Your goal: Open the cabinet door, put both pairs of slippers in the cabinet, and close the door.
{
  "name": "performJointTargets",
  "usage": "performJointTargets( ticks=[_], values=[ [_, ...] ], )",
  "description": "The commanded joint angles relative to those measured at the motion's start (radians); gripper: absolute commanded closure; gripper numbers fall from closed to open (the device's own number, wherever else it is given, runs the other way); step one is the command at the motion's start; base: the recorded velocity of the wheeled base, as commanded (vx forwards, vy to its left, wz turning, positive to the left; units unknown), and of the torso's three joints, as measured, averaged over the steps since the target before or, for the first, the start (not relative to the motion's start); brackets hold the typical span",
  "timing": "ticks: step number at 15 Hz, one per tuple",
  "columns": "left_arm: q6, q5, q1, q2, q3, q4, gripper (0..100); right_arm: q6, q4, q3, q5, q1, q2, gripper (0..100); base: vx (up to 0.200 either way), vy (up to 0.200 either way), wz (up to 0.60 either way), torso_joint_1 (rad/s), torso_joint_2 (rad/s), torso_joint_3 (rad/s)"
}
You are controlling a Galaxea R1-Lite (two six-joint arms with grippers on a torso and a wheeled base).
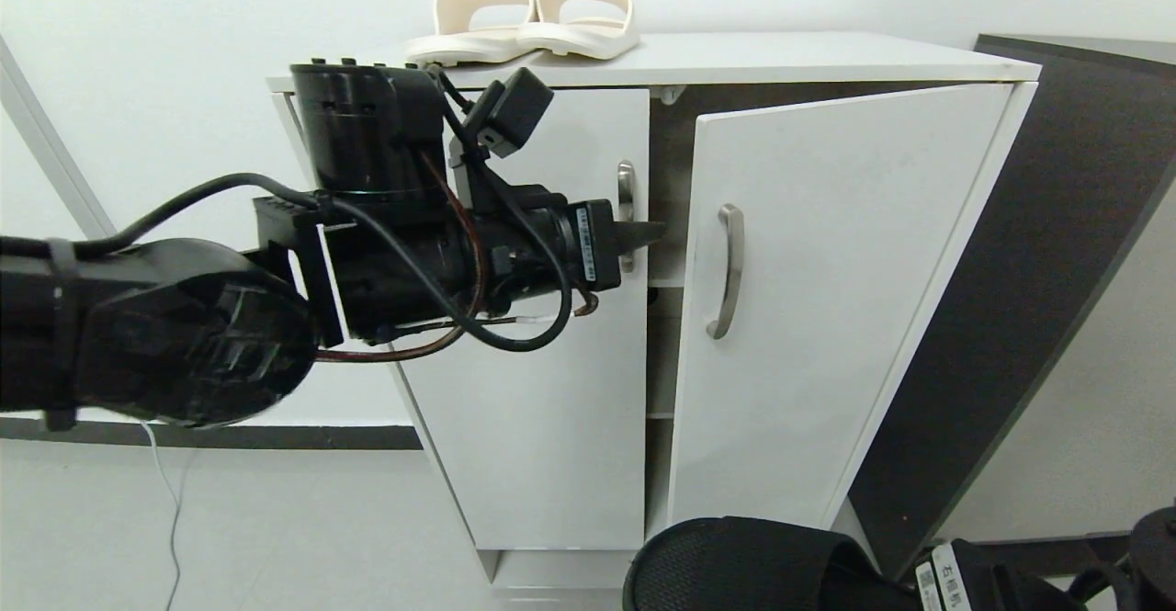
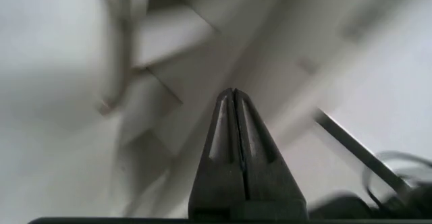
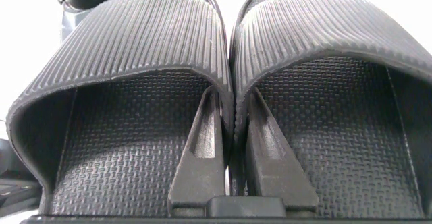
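Currently right gripper (image 3: 231,96) is nearest, low in front of the cabinet. Its jaws are clenched on the black slippers (image 3: 155,55), one finger inside each shoe, pinching the two touching side walls together. That carries both as one unit. They look like light, soft moulded foam: ribbed straps, grippy textured footbeds. Slip risk looks low; the likelier problem is the walls flexing so the pair droops or pivots about the pinch. Move slowly and keep the soles level going in.

Left gripper (image 1: 643,234) is further in, jaws pressed together on nothing. The tip sits at the gap between the doors, just beside the left door handle (image 1: 626,198). Can't tell whether it touches the door edge; the wrist view is too blurred.

Right door (image 1: 827,299) stands ajar, with a shelf visible in the gap. The panel looks stiff and light, so it should swing easily from the free edge or the right handle (image 1: 730,271), a smooth metal bar.

Cream slippers (image 1: 524,18) sit side by side, touching, on the cabinet top (image 1: 827,55). Probably the same soft foam but smoother. Best hold is the same pinch on the adjoining inner walls.
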Motion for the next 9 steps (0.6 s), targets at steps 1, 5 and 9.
performJointTargets(
  ticks=[1,5,9],
  values=[
    [0.000,-0.001,0.010,0.106,-0.057,-0.045,100,0.000,0.001,0.010,-0.002,0.020,0.000,100,0.000,0.000,0.00,0.000,0.00,0.000],
    [-0.002,-0.007,0.006,0.135,-0.069,-0.101,100,0.000,0.001,0.018,-0.005,0.029,0.006,100,0.000,0.000,0.00,0.000,0.00,0.000],
    [-0.017,-0.007,0.006,0.133,-0.072,-0.101,100,0.000,0.001,0.018,-0.008,0.046,0.012,100,-0.050,0.000,0.00,-0.001,0.00,0.001]
  ],
)
